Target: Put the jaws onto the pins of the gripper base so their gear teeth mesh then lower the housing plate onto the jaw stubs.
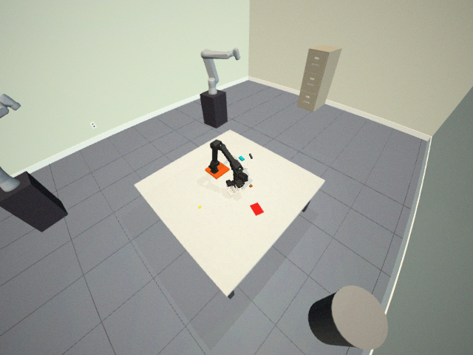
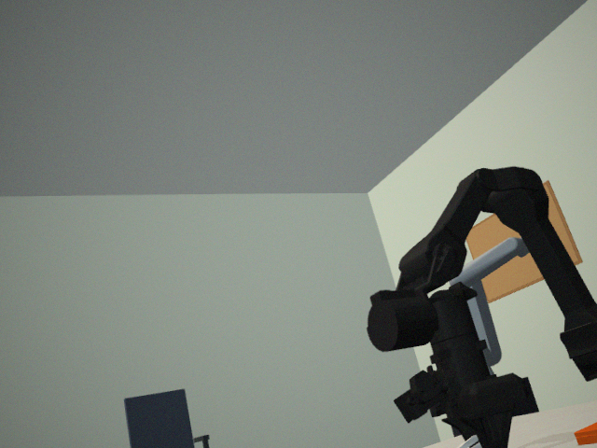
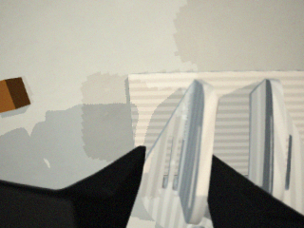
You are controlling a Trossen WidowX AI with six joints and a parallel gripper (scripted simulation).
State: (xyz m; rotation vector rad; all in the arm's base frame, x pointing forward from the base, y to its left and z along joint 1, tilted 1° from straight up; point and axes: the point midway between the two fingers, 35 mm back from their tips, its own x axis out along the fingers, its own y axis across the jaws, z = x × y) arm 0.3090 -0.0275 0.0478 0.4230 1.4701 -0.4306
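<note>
So the end effector (image 1: 233,187) (image 2: 484,441) (image 3: 174,157) is gripping a pale, slotted plastic jaw piece (image 3: 201,152) over the ribbed white base plate (image 3: 138,90).

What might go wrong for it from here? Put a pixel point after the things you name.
The hand (image 1: 237,184) (image 3: 174,157) is closed on a pale slotted piece (image 3: 190,166). A second pale piece (image 3: 268,142) stands right beside it, so a sideways move could knock that one. Both rise over a ridged white plate (image 3: 228,123), and lowering crookedly might scrape or shift it.
</note>
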